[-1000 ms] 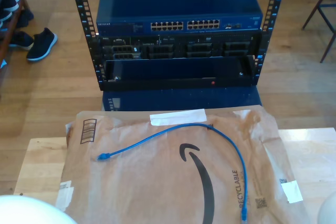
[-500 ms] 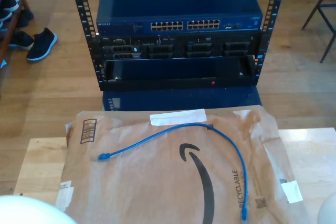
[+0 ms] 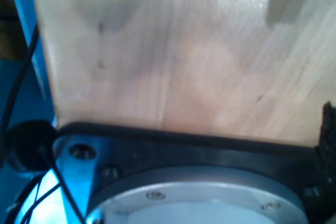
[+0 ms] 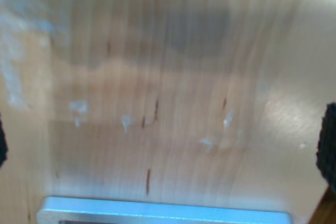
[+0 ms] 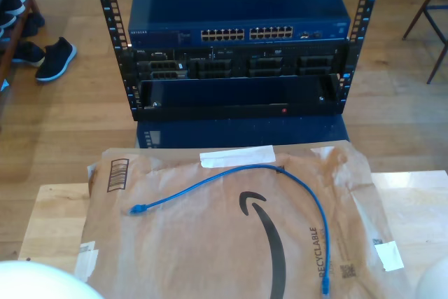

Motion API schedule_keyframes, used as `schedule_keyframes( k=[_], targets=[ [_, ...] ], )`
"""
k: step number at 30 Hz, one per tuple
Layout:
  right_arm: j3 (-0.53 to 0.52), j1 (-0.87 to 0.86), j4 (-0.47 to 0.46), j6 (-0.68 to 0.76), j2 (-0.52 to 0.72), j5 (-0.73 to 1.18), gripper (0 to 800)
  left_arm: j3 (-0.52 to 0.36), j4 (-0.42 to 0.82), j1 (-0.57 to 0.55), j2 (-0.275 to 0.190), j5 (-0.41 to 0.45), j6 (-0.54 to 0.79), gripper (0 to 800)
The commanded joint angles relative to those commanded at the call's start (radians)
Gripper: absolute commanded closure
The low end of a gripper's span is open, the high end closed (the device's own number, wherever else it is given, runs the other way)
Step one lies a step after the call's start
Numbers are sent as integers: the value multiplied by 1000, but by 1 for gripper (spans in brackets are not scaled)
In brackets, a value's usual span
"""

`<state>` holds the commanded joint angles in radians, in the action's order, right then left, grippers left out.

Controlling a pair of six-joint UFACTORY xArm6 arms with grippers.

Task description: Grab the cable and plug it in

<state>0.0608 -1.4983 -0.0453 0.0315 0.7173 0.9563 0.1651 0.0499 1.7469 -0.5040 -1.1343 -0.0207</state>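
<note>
Nothing on the desk (image 5: pixel 56 222) is shifting since the earlier frames: the blue Ethernet cable (image 5: pixel 280 173) is lying in the same arc on the brown paper mailer (image 5: pixel 210 243), apart from both of my grippers. One plug (image 5: pixel 137 209) is resting toward the left of the exterior view, the other plug (image 5: pixel 325 288) near the lower edge, right of centre, and the cable is bending past a strip of white tape (image 5: pixel 236 155). Beyond the desk, the rack (image 5: pixel 105 33) is carrying a blue network switch (image 5: pixel 238 5) in the upper middle of that frame, its rows of ports (image 5: pixel 246 33) facing the camera. Dark shoes (image 5: pixel 54 57) are sitting on the wooden floor at the upper left.

My first wrist view is looking at bare wood (image 3: pixel 184 51) above a dark base plate (image 3: pixel 199 150), with black wires (image 3: pixel 16 77) trailing beside it; my first gripper is released. My second wrist view is showing blurred wood grain (image 4: pixel 168 103), and that gripper is released too.
</note>
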Motion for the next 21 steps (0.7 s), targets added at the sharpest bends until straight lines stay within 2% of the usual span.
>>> schedule_keyframes(
  k=[2,4,6,9,11,13,17,21],
  targets=[
    [43,11,0,29,26,61,2,37,-2,-2,-2,-71,-18,0],
    [106,57,2,69,34,132,2,48,2,-5,-8,-87,-38,0],
    [167,143,0,150,32,176,2,84,2,-9,-44,-123,-44,0],
    [215,275,0,292,29,180,2,173,0,-68,-54,-252,-89,0],
    [238,374,2,390,26,176,2,241,-3,-175,-54,-339,-172,0],
    [258,483,0,491,15,167,3,302,-5,-296,-48,-382,-316,0],
    [336,672,0,698,-71,141,3,382,-52,-548,-43,-391,-582,0],
    [433,859,-2,907,-167,141,4,431,-118,-755,-11,-387,-804,0]
  ],
)
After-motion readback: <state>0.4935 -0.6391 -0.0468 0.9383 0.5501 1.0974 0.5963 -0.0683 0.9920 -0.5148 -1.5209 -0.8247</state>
